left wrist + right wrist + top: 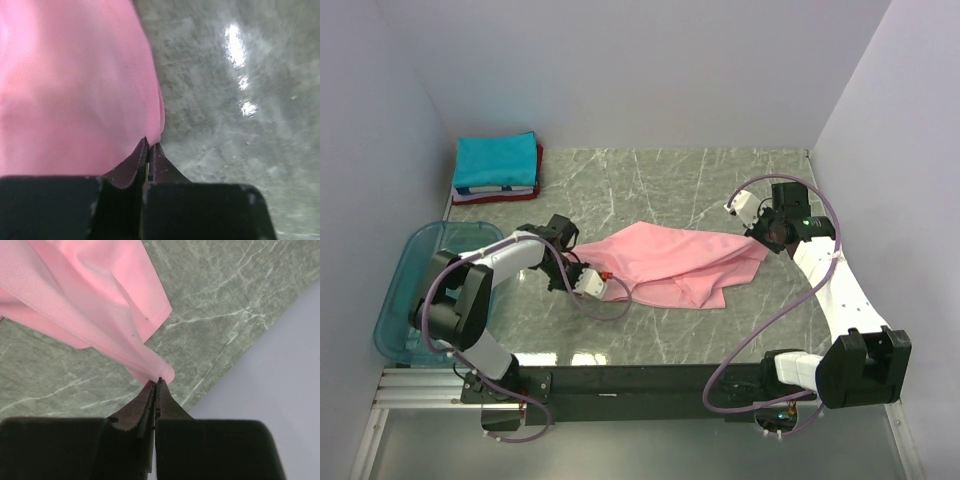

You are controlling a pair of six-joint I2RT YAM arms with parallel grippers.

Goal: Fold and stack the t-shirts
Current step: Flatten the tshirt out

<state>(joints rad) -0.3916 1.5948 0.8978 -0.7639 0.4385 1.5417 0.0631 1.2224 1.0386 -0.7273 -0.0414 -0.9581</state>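
A light pink t-shirt lies rumpled across the middle of the table, stretched between both grippers. My left gripper is shut on its left edge; in the left wrist view the cloth fills the left side and is pinched at the fingertips. My right gripper is shut on its right corner, seen in the right wrist view as a pink fold nipped at the tips. A stack of folded t-shirts, teal on top with red and white edges below, sits at the back left.
A translucent blue plastic bin stands at the left edge beside my left arm. White walls close the table at the back and both sides. The green marble tabletop shows behind and in front of the pink shirt.
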